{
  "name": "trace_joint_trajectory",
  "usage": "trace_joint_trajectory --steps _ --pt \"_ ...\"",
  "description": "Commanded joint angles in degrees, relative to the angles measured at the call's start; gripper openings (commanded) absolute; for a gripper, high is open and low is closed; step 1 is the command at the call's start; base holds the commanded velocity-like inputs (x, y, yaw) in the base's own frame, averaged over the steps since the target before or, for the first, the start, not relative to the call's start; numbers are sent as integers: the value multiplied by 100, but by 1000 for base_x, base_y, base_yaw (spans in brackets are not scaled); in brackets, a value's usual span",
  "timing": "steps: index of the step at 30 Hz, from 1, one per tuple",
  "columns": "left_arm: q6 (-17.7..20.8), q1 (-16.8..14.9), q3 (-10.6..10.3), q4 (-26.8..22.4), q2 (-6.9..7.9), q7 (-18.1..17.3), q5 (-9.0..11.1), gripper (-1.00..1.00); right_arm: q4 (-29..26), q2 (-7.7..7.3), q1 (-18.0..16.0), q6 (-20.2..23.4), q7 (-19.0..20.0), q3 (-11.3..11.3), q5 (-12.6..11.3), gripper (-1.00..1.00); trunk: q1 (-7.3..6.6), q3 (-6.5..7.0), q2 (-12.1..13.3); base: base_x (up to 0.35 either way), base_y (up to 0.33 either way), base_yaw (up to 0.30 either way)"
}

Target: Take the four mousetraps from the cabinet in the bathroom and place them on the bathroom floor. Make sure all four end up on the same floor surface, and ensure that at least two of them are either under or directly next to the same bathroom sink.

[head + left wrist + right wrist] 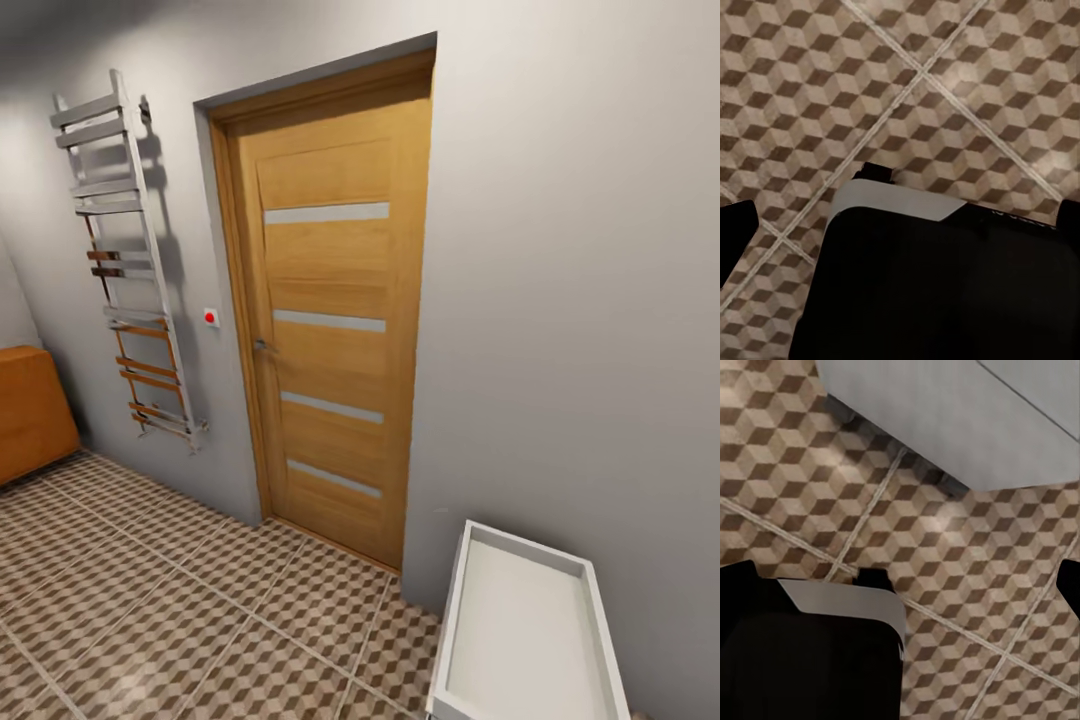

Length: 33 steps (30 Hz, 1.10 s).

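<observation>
Head camera faces a wooden door [335,320] in a grey wall, towel rail [130,270] to its left, the cabinet [30,410] just peeking in at far left. Cube-patterned bathroom floor [150,600] below, white unit [525,630] at lower right. Both claws' state: can't tell; mousetraps unseen

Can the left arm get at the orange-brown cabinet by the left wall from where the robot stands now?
Probably not yet. The cabinet shows at the far left edge of the head view, across a stretch of tiled floor. The left wrist view looks down on the floor, so the robot likely must drive closer first.
</observation>
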Motion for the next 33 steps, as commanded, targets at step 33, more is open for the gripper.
trace_joint_trajectory --steps 33 --pt "-17 -6 -48 5 -2 17 46 100 18 -5 -9 -46 -17 40 -29 100 726 -601 -1331 0 0 295"
